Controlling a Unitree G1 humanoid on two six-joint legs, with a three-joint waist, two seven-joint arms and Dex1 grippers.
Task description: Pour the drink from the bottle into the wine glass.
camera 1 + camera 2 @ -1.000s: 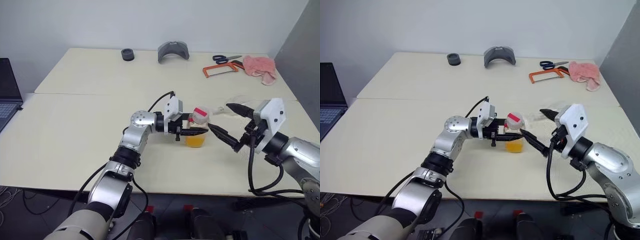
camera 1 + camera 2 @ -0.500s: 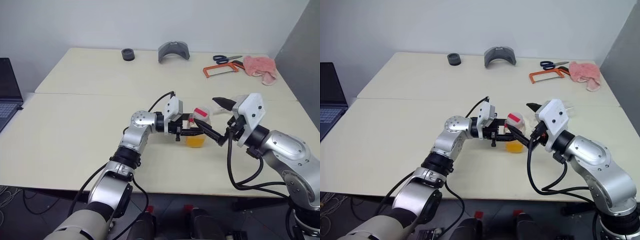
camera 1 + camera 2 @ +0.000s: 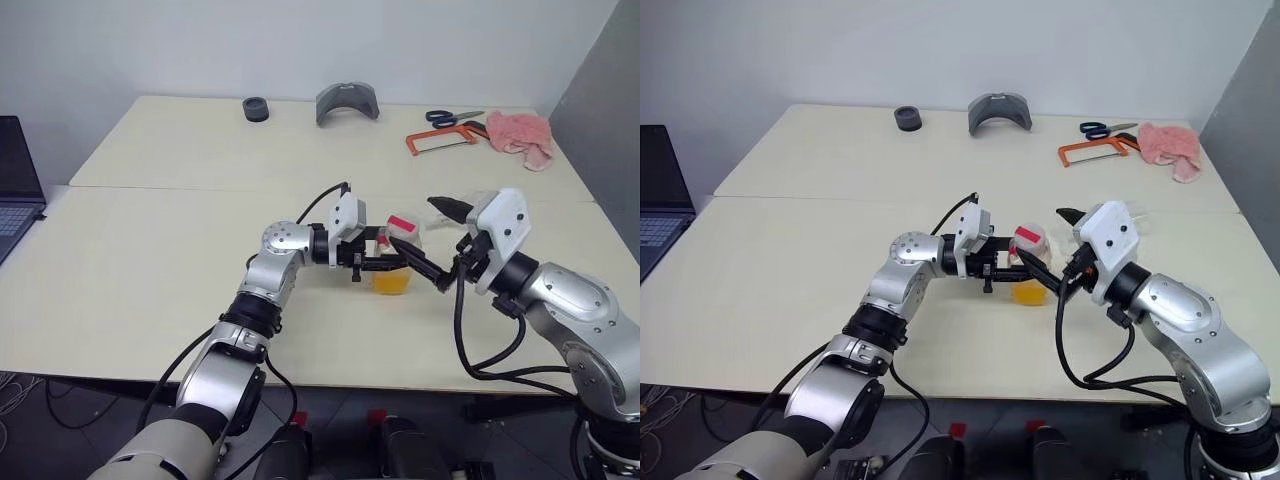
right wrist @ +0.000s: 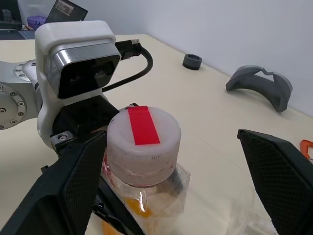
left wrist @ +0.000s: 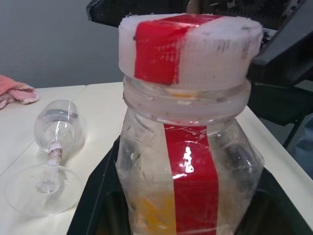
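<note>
A: Progress check. Small clear squarish plastic bottle [image 3: 392, 262] with red label stripe and pale cap carrying a red strip: clamped high on the body by the left gripper [image 3: 385, 264], black fingers nearly shut around it, upright, near mid-table on the cream tabletop [image 3: 180, 230]. Translucent orange-yellow drink [image 3: 390, 281] sitting in the bottom part only.

B: Cap?

A: On. Seated square on the neck, as seen in both wrist views [image 4: 143, 138]. Nothing poured.

B: Right side?

A: Right gripper [image 3: 1052, 245] spread wide, holding nothing. One black finger [image 4: 68, 181] just beside the cap on the near side, the other [image 4: 283, 169] well apart on the far side. Cap sits between them, no contact visible.

B: Clear colourless stemmed wine glass?

A: Lying on its side [image 5: 55, 147] on the table beyond the bottle, bowl away, round foot toward the left wrist camera. Empty as far as visible. Faint in the head views, behind the right wrist housing.

B: So, left to do?

A: Nearly all, by judgement: close on the cap, unscrew, set it aside; stand the glass upright; tilt the bottle over the bowl. Grasp of the bottle counts as the one step done. Fallen glass looks like the awkward part, with both grippers occupied at the bottle.
</note>
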